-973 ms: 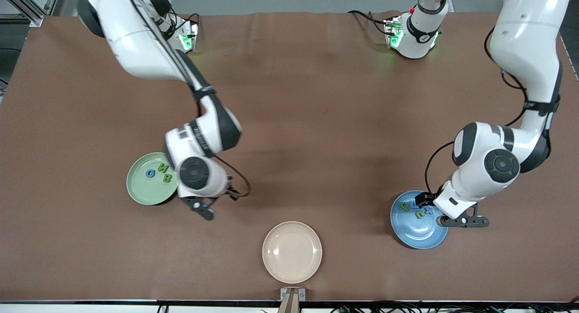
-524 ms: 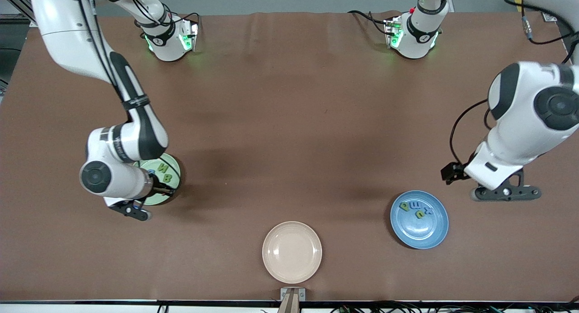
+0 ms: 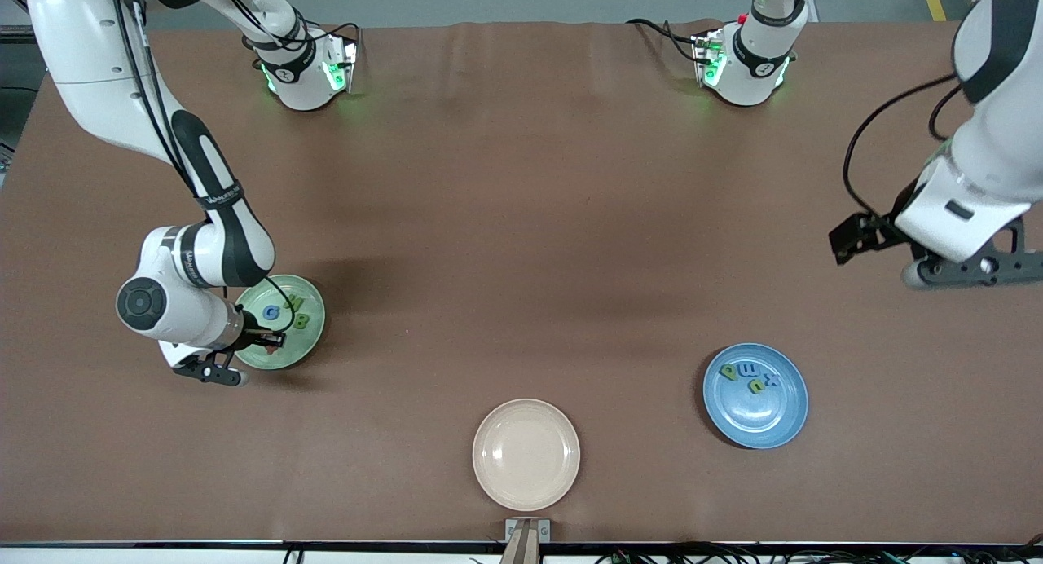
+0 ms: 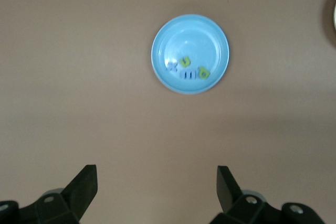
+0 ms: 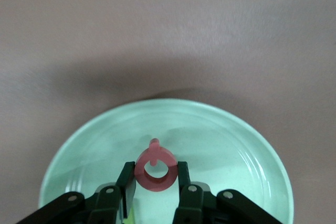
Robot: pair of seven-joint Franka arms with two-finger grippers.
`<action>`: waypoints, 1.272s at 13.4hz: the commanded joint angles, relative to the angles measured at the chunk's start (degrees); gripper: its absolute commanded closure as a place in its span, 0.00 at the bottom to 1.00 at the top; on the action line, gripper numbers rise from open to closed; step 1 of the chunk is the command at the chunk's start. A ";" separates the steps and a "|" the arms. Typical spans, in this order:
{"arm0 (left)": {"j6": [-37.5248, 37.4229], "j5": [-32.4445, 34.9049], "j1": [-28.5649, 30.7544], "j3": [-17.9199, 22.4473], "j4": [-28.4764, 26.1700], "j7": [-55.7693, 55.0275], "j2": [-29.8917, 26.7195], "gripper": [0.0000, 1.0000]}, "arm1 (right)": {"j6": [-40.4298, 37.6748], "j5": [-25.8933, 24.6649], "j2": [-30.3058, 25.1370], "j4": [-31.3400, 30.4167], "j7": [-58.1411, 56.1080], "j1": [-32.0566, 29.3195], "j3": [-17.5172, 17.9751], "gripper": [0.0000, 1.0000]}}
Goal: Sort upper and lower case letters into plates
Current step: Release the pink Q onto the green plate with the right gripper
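My right gripper (image 5: 155, 170) is shut on a red ring-shaped letter (image 5: 154, 169) with a short tail. It holds the letter over the pale green plate (image 5: 236, 150). In the front view this gripper (image 3: 262, 338) hangs over the part of the green plate (image 3: 308, 337) nearer to the camera. That plate holds a blue G (image 3: 272, 312) and two green letters (image 3: 300, 321). The blue plate (image 3: 770, 417) holds several small green and blue letters (image 3: 756, 386). My left gripper (image 4: 156, 179) is open and empty, raised over bare table near the left arm's end (image 3: 974, 269), with the blue plate (image 4: 190, 38) in its sight.
An empty cream-beige plate (image 3: 525, 454) lies near the table's front edge, between the two coloured plates. A small mount (image 3: 526, 531) sits on that edge just beside it. The brown cloth (image 3: 521, 246) covers the whole table.
My right arm swung toward its own end of the table and now hangs over the green plate. My left gripper rose from the blue plate and pulled away toward the left arm's end.
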 commanded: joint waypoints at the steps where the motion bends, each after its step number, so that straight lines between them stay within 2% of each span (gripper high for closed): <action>1: -2.28 -3.95 -2.58 3.77 -3.54 4.22 -5.52 0.00 | 1.12 0.02 -2.36 -4.00 -0.93 -1.04 1.05 0.98; 2: -2.28 -6.06 -4.34 6.41 -6.43 5.02 -8.06 0.00 | 1.04 0.02 -2.36 -4.01 -0.93 -1.04 1.05 0.96; 4: -2.37 -7.75 -6.45 8.63 -10.49 5.20 -11.77 0.00 | 0.60 0.02 -2.36 -3.92 -0.93 -0.95 1.05 0.79; 5: -2.46 -7.66 -6.46 8.73 -11.11 5.11 -12.30 0.00 | 0.51 0.02 -2.45 -3.83 -0.93 -0.95 1.05 0.27; 6: -2.89 -7.66 -6.20 8.64 -11.20 5.20 -13.18 0.00 | 0.42 0.02 -2.62 -3.66 -0.93 -0.95 1.05 0.00; 9: -3.51 -7.75 -5.93 8.12 -11.12 5.20 -13.36 0.00 | -3.16 -0.24 -3.50 -0.42 -1.28 -0.33 1.13 0.00; 12: -3.25 -7.22 -5.85 8.11 -11.03 5.20 -13.36 0.00 | -14.57 -0.33 -6.30 4.85 -9.18 -0.51 0.87 0.00; 15: -3.25 -7.14 -5.85 8.29 -10.94 5.29 -13.36 0.00 | -23.54 -0.51 -11.22 7.24 -11.30 -0.86 0.78 0.00; 17: -3.25 -7.14 -5.76 8.55 -10.94 5.37 -13.28 0.00 | -29.87 -2.34 -13.77 9.51 -11.57 -0.86 0.78 0.00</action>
